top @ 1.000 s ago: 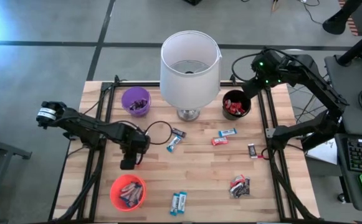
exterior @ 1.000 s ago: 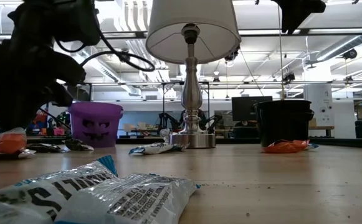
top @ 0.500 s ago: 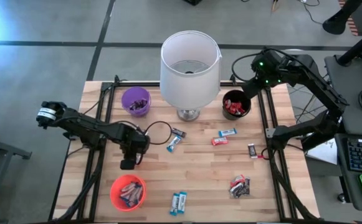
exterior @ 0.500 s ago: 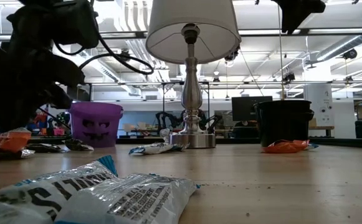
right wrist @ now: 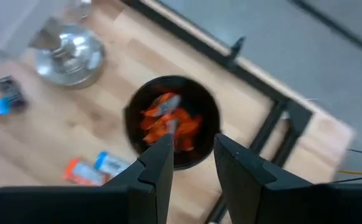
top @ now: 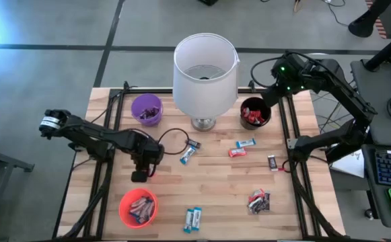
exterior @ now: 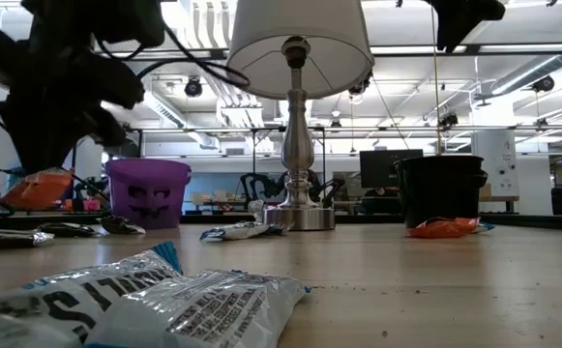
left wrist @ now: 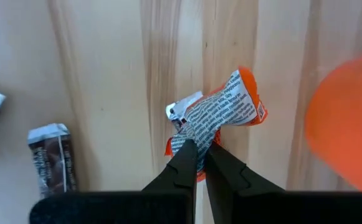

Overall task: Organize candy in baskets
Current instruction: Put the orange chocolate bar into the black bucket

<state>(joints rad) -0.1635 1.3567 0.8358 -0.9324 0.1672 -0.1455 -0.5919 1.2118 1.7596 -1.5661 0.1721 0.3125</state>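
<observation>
Sorting is partway done. Left gripper (left wrist: pixel 199 163) has its fingers pressed together on an orange-wrapped candy (left wrist: pixel 221 115), pinching it by one end; in the low view the piece hangs clear of the table (top: pixel 215 181). High view puts that gripper (top: pixel 141 176) above the bare wood between the purple basket (top: pixel 146 109) and the orange basket (top: pixel 138 208), nearer the orange one. Right gripper (right wrist: pixel 190 163) hovers over the black basket (right wrist: pixel 171 121), fingers spread and holding nothing.

Done so far, judging by contents: black basket (top: pixel 255 113) holds several red/orange pieces, orange basket holds a few bars, purple basket has dark pieces in it.

Left on the table: two blue-and-white bars (top: pixel 192 219) at the near edge, a blue-and-white bar (top: pixel 188 156) and a dark piece (top: pixel 194 143) near the lamp base, a blue bar (top: pixel 245 143) and a red piece (top: pixel 237 152) in the middle, a small dark bar (top: pixel 272 163) toward the right rail, dark pieces by the left gripper, and a mixed clump (top: pixel 258 200) near the right front. The lamp (top: pixel 205 70) stands between the purple and black baskets and is not part of the sort.

Rough estimate: about half done, with roughly twelve loose pieces plus the one in hand yet to be placed. Which basket takes the held piece cannot be told.
</observation>
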